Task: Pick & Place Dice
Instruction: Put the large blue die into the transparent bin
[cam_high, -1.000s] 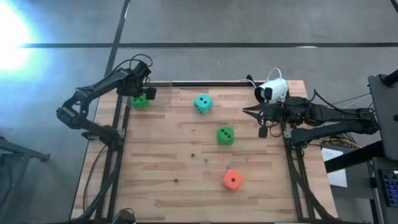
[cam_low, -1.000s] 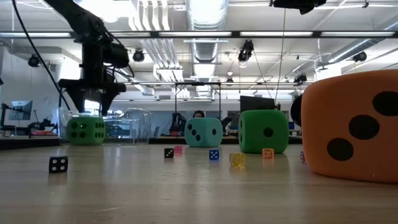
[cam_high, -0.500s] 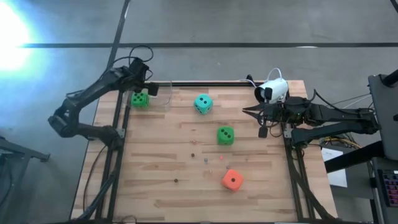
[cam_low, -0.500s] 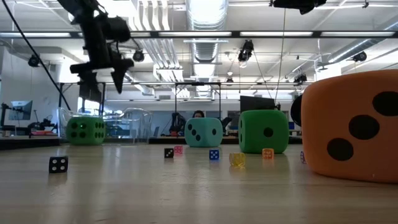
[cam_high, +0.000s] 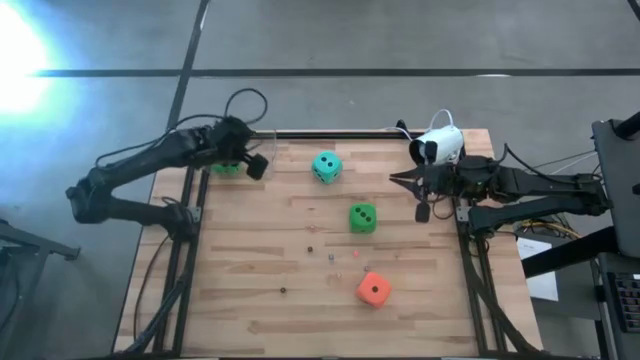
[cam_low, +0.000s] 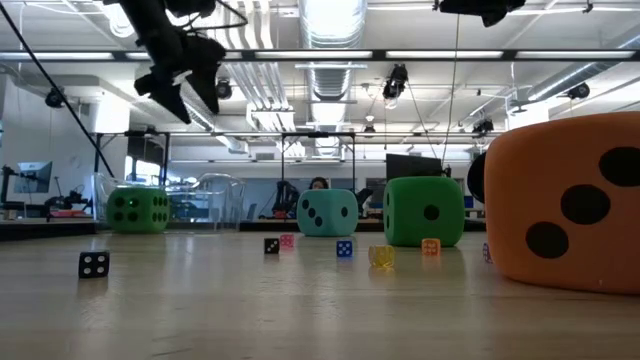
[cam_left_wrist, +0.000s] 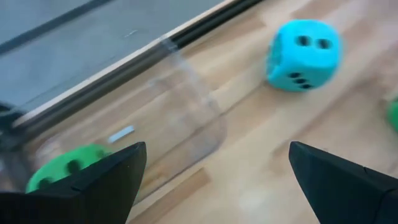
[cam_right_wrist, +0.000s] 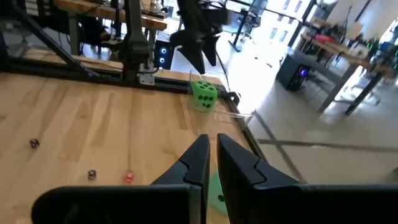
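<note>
Four soft foam dice sit on the pale wooden surface (cam_high: 260, 280), each a chunky cube with rounded edges and dark round pips. Over in the far left corner, one bright green die (cam_high: 226, 166) is tucked inside a clear plastic container (cam_left_wrist: 155, 124); through the left wrist view it shows as a green blur behind the transparent wall, and from table height it stands square on the wood with several pips facing the camera.

The left end effector (cam_high: 254, 160) hangs above that corner, up off the surface, fingers spread wide and gripping nothing. In the low view it is high in the air, above and a little to the right of the green die, both dark fingers (cam_low: 172, 100) pointing downward at a slant.

The teal die (cam_high: 326, 166) lies near the far edge, well clear of the container, two pips on one visible face and three on another in the left wrist view. The second green die (cam_high: 362, 217) rests around the middle, three pips on top. The orange-red die (cam_high: 373, 290) sits nearest the front edge, looming huge and close in the low view with three big black pips showing.

A scatter of tiny dice (cam_low: 343, 249) dots the wood between them, black, pink, blue and yellow.

The right end effector (cam_high: 394, 177) waits at the right edge, fingers pressed narrowly together, empty.
</note>
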